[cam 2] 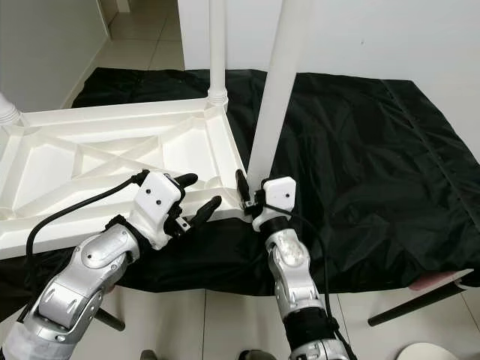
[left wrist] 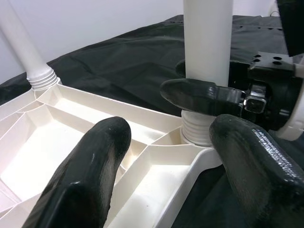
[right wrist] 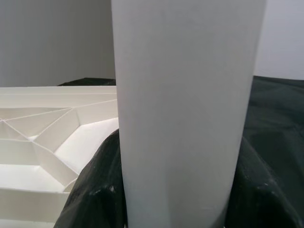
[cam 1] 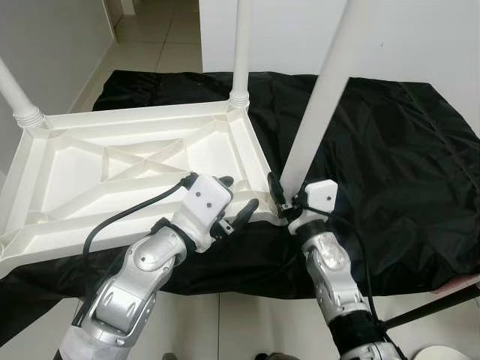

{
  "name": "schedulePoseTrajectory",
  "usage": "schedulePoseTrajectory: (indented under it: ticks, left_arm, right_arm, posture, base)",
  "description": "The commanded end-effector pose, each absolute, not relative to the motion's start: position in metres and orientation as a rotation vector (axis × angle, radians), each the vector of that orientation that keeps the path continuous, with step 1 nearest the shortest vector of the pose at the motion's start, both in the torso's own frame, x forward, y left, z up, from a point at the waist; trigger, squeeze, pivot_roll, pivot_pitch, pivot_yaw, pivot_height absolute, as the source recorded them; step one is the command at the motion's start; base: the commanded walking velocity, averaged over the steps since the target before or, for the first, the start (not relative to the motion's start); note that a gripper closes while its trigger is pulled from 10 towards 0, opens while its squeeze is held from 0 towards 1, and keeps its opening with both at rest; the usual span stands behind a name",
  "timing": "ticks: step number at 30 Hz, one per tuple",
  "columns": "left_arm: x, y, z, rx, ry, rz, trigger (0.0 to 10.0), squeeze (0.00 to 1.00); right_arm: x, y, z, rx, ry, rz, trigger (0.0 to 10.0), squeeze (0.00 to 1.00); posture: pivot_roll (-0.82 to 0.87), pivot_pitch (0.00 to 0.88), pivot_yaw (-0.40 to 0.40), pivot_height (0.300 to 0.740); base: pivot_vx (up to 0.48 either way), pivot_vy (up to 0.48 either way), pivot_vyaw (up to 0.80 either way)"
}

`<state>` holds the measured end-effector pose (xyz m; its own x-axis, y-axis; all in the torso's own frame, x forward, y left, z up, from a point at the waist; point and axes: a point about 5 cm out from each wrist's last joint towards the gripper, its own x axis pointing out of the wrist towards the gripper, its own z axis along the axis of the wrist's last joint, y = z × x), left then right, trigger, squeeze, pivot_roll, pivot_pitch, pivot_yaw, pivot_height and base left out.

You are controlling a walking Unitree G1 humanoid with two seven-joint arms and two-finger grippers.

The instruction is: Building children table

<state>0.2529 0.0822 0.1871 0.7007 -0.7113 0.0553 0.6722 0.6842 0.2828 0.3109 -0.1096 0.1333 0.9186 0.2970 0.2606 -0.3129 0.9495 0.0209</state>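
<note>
Head views: white table top upside down on black sheet, its near right corner inside the sheet's edge. Right gripper pinches near-right leg just above its socket. Left gripper spread, hovering over that corner.
Left wrist: ribbed leg base seated in corner socket.
Right wrist: leg close up.

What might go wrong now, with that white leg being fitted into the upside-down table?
The leg leans rather than standing straight, so its thread may jam in the corner socket. The right pincer grips only its base, so the tall leg might slip. The open left pincer isn't steadying the tabletop.
</note>
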Motion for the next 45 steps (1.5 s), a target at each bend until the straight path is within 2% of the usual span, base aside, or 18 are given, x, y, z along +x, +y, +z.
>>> schedulePoseTrajectory:
  ticks: [1,8,15,18,19,21,22,25,27,44,45]
  left_arm:
    - [0.251,0.083,0.188,0.26,-0.169,-0.779,10.0,0.0]
    - [0.25,0.084,0.188,0.263,-0.165,-0.774,10.0,0.0]
    - [0.249,0.086,0.188,0.264,-0.162,-0.768,10.0,0.0]
    - [0.249,0.086,0.188,0.265,-0.163,-0.767,10.0,0.0]
    - [0.25,0.086,0.188,0.265,-0.163,-0.766,10.0,0.0]
    - [0.25,0.086,0.188,0.265,-0.163,-0.766,10.0,0.0]
    - [0.25,0.086,0.188,0.266,-0.165,-0.765,10.0,0.0]
    - [0.251,0.085,0.189,0.264,-0.167,-0.763,10.0,0.0]
    - [0.25,0.085,0.189,0.262,-0.167,-0.761,10.0,0.0]
    - [0.25,0.085,0.189,0.257,-0.167,-0.753,10.0,0.0]
    - [0.25,0.085,0.189,0.257,-0.167,-0.752,10.0,0.0]
  right_arm:
    - [0.306,-0.112,0.099,0.08,-0.074,0.304,10.0,0.0]
    - [0.312,-0.115,0.101,0.032,-0.054,0.326,10.0,0.0]
    - [0.305,-0.112,0.099,0.035,-0.076,0.314,10.0,0.0]
    - [0.305,-0.112,0.102,0.083,-0.101,0.222,10.0,0.0]
    - [0.306,-0.115,0.105,0.099,-0.115,0.123,10.0,0.0]
    - [0.306,-0.115,0.105,0.099,-0.115,0.123,10.0,0.0]
    - [0.306,-0.117,0.108,0.093,-0.129,0.042,10.0,0.0]
    - [0.304,-0.115,0.11,0.115,-0.141,-0.05,10.0,0.0]
    - [0.303,-0.108,0.111,0.125,-0.141,-0.014,10.0,0.0]
    - [0.304,-0.105,0.122,0.077,-0.214,0.019,10.0,0.0]
    - [0.305,-0.107,0.124,0.071,-0.222,0.021,10.0,1.0]
  posture:
    - [-0.01,0.102,0.009,0.74]
    - [-0.01,0.111,0.009,0.74]
    - [0.0,0.111,0.008,0.74]
    - [0.0,0.11,0.008,0.74]
    - [0.0,0.111,0.006,0.74]
    - [0.0,0.111,0.006,0.74]
    - [0.0,0.113,0.006,0.74]
    - [0.0,0.114,0.006,0.74]
    - [0.0,0.115,0.004,0.74]
    - [0.0,0.115,-0.003,0.74]
    - [0.0,0.115,-0.003,0.74]
  base:
    - [0.0,0.0,0.0]
    - [0.0,0.0,0.0]
    - [0.0,0.0,0.0]
    - [0.0,0.0,0.0]
    - [0.0,0.0,0.0]
    - [0.0,0.0,0.0]
    - [0.0,0.0,0.0]
    - [0.0,0.0,0.0]
    - [0.0,0.0,0.0]
    - [0.0,0.0,0.0]
    - [0.0,0.0,0.0]
